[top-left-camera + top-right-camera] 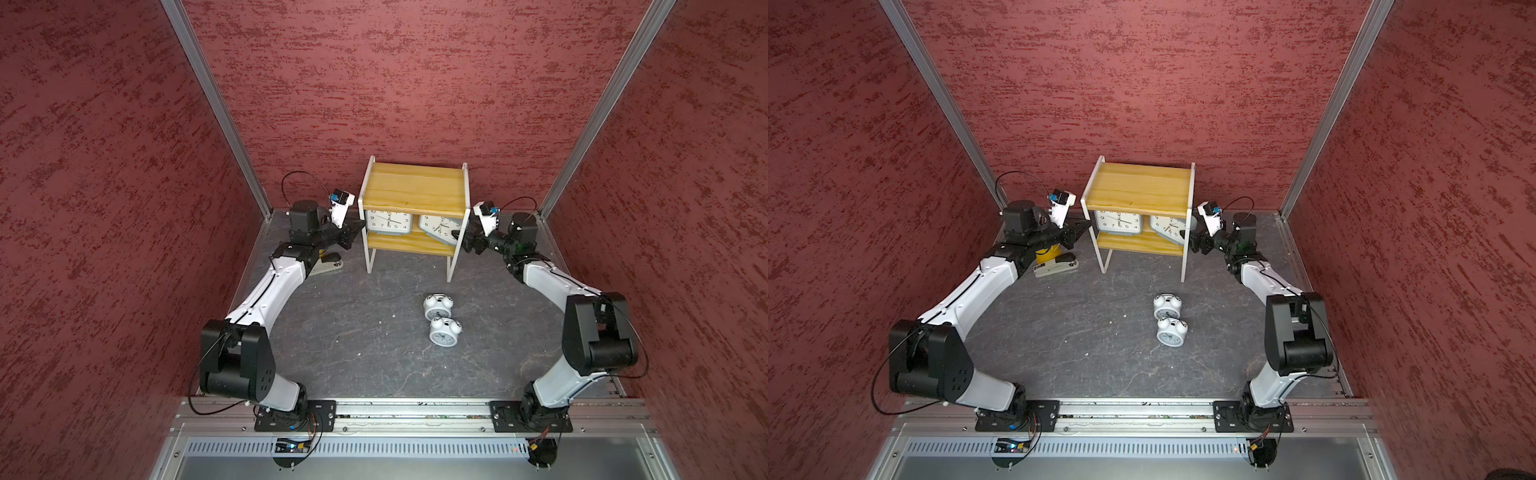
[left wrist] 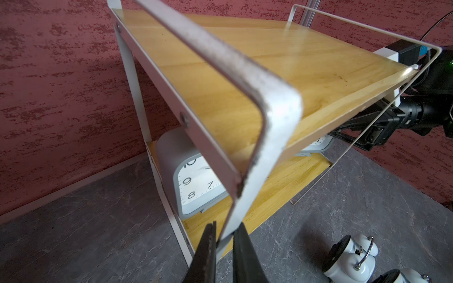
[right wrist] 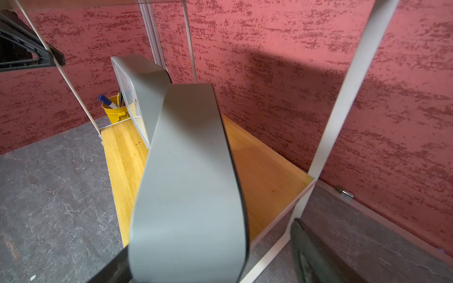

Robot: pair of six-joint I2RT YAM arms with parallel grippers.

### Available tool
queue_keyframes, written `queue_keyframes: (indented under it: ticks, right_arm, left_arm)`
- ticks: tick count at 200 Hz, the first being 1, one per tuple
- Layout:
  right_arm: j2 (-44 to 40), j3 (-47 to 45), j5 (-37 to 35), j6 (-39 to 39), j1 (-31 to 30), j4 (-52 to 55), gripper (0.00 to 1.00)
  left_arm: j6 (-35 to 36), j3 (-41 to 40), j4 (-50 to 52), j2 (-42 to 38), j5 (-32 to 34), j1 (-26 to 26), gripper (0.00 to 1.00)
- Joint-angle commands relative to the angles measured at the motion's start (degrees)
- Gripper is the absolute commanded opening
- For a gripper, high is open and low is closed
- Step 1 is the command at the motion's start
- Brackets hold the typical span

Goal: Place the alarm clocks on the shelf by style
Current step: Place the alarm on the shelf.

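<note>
My left end effector pinches the shelf by a leg, presumably to steady it. My right end effector stands wide around a tilted grey clock on the lower board beside its twin. The bell clocks lie on the tabletop.

Shelf: yellowish wood boards, smooth, faint sheen; frame white painted metal, scuffed at front corner. Grey clock on shelf's lower board: smooth matt plastic-looking casing. Twin-bell clocks before shelf: glossy white shells. Counter: dark matt stone-look.
</note>
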State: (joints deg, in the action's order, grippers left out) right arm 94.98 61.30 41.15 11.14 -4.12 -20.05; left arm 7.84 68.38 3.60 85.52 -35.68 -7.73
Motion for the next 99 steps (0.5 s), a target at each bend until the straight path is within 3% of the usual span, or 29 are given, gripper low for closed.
queue_keyframes:
  ticks: [1,62,99]
  right_arm:
    - [-2.0,-0.1,-1.2,1.3,-1.3,-0.9,0.82]
    - [-4.7,-1.7,-8.7,2.6,-1.4,-0.2,0.79]
    - [-6.3,-2.7,-6.7,2.9,-1.4,0.6,0.82]
  left_arm:
    - [-2.6,1.3,0.7,0.7,-2.4,-0.8,0.12]
    - [-2.6,1.3,1.0,0.6,-2.7,-0.9,0.12]
    - [-2.7,1.3,1.0,0.7,-3.1,-0.9,0.12]
